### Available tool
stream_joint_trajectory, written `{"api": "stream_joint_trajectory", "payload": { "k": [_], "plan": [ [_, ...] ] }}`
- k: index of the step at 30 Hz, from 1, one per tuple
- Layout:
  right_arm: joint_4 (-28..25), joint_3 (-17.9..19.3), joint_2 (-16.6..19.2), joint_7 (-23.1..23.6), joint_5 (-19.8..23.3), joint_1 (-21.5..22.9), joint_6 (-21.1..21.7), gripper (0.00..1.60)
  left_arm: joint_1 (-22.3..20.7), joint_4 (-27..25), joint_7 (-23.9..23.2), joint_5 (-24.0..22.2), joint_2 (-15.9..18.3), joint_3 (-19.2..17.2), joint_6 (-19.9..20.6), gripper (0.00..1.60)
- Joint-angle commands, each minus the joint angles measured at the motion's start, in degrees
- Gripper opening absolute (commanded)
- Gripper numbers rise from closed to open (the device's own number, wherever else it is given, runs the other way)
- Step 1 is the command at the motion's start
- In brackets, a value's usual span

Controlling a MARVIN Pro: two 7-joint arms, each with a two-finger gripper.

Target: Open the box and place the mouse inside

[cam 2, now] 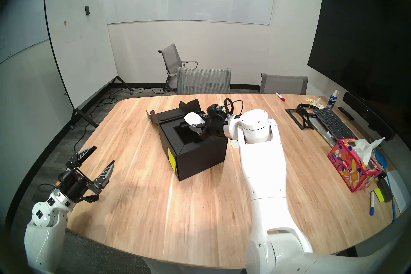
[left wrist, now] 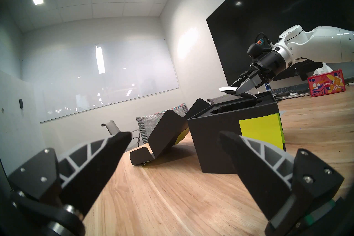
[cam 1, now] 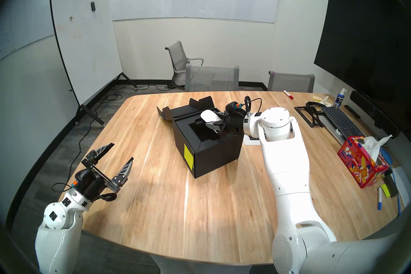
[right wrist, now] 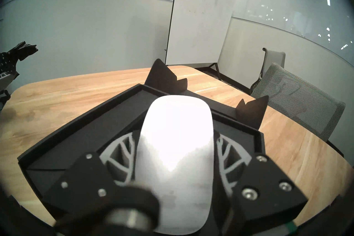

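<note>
Your right gripper (cam 1: 211, 119) pinches the mouse (cam 1: 208, 116) by its two long sides, holding it in the air just above the recessed well of the box (cam 1: 213, 151). The box sits mid-table (cam 1: 155, 200), its flap lid (cam 1: 178, 109) folded back flat behind it, a yellow sticky note (cam 1: 188, 154) on its near side. Your left gripper (cam 1: 121, 154) hangs spread wide and empty, well apart from the box, near the table's left edge.

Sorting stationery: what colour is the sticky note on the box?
Bright yellow sticky note on the black box, clearest in the left wrist view.
</note>
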Motion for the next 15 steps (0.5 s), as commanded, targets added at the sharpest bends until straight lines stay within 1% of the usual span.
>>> {"api": "stream_joint_trajectory", "payload": {
  "k": [1, 9, 15],
  "plan": [
    [1.53, -0.13, -0.38, -1.07, 0.11, 2.94, -1.66, 0.0, 0.0, -0.89, -0.14, 0.03, 0.13, -0.12, -0.3, 1.6],
    [3.78, -0.13, -0.27, -1.68, 0.24, 3.83, -2.37, 0.0, 0.0, -0.88, -0.15, 0.02, 0.13, -0.12, -0.3, 1.6],
    [6.9, -0.25, -0.01, -2.45, -0.09, 5.39, -2.98, 0.0, 0.0, -0.88, -0.15, 0.02, 0.13, -0.12, -0.3, 1.6]
  ]
}}
